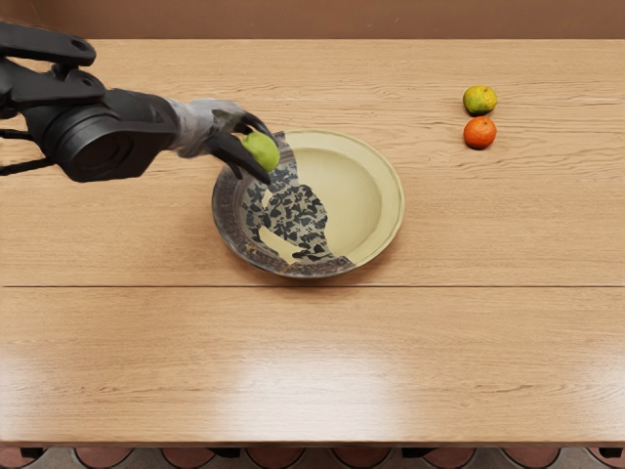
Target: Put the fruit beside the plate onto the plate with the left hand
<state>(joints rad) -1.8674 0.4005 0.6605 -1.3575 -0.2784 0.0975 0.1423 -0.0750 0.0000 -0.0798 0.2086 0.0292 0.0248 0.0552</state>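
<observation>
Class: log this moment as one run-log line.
left hand | shut on round green fruit | at rim of patterned cream plate

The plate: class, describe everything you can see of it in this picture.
The plate is round and shallow, seemingly glazed ceramic. It is pale yellow inside, with a dark blue-grey mottled pattern over its left part and rim. It lies flat on the wooden table, near the centre. The left robot hand holds a green fruit over its upper-left rim; whether either touches the plate cannot be told.
</observation>
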